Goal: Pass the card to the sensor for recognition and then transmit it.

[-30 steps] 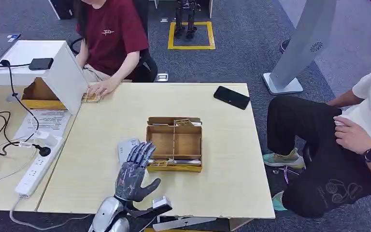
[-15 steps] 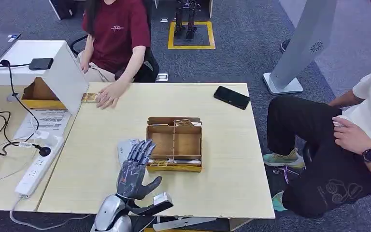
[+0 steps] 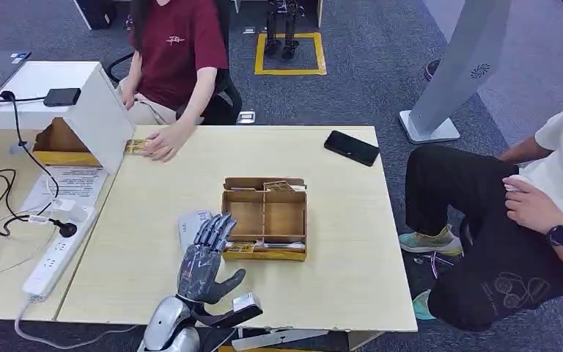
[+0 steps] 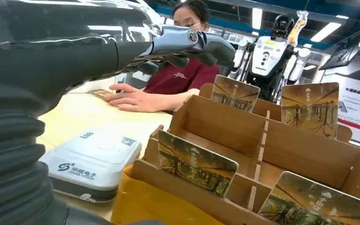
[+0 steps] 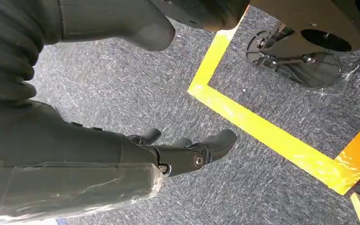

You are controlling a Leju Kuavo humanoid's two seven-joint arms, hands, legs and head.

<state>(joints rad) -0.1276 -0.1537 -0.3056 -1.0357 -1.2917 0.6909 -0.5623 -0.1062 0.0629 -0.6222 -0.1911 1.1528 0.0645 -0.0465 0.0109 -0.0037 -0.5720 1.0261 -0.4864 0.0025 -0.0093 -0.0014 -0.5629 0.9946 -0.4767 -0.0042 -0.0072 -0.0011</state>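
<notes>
My left hand point(image 3: 205, 260) hovers open above the table's near edge, fingers spread and holding nothing. Its fingertips reach over a white sensor box point(image 3: 188, 223) and the front left corner of the wooden card box point(image 3: 265, 218). Picture cards point(image 3: 240, 248) stand in the box's front slot, with more cards point(image 3: 278, 186) at the back. In the left wrist view, the hand point(image 4: 122, 51) stretches above the sensor point(image 4: 93, 159), and a card point(image 4: 197, 161) stands close in the front slot. My right hand point(image 5: 187, 150) hangs over grey carpet with nothing in it.
A person in a red shirt rests a hand point(image 3: 163, 144) on cards at the table's far left, beside a white box point(image 3: 81, 103). A black phone point(image 3: 351, 147) lies at the far right. A power strip point(image 3: 55, 257) and cables lie left. Another person point(image 3: 542, 213) sits right.
The person in red leaned back and slid their hand slightly right along the far edge. My left hand has barely moved.
</notes>
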